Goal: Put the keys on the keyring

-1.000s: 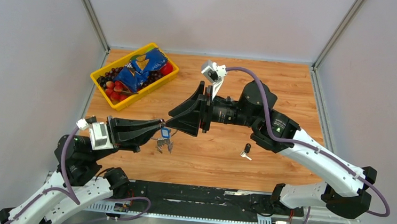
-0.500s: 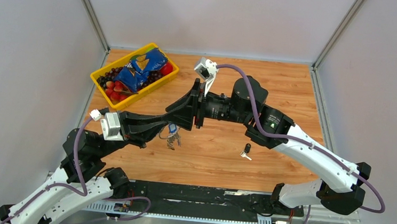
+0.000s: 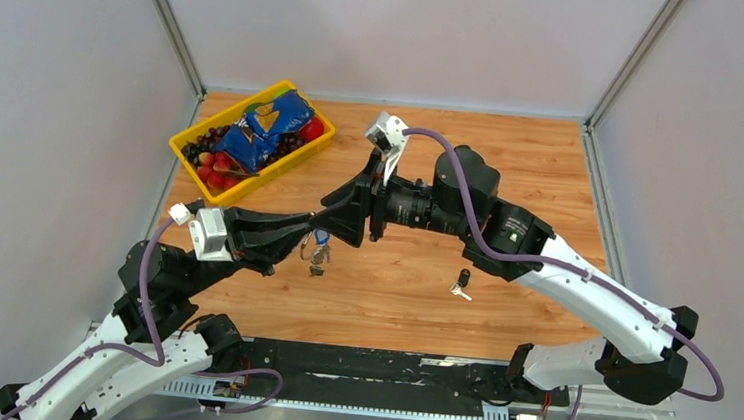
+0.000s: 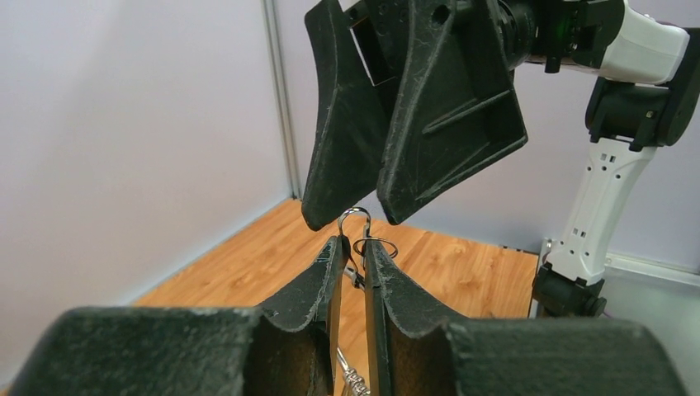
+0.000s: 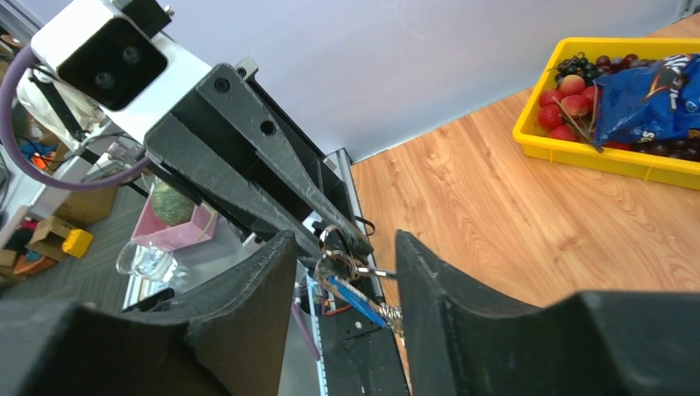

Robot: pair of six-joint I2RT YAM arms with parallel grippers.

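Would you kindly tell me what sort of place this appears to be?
Most likely a robotics lab test cell: a left arm and right arm mounted at a wooden table, plain grey walls enclosing it, and a yellow bin of fruit as a prop.

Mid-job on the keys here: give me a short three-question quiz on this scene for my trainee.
1. True or false: the loose silver key with a black plastic head lies on the wooden table, touched by neither pincer.
2. What does the left pincer grip? A) the thin silver wire keyring with keys hanging from it; B) the black-headed key; C) nothing.
3. Name the pincer whose fingers are spread either side of the keyring.
Key: 1 true. 2 A. 3 the right pincer.
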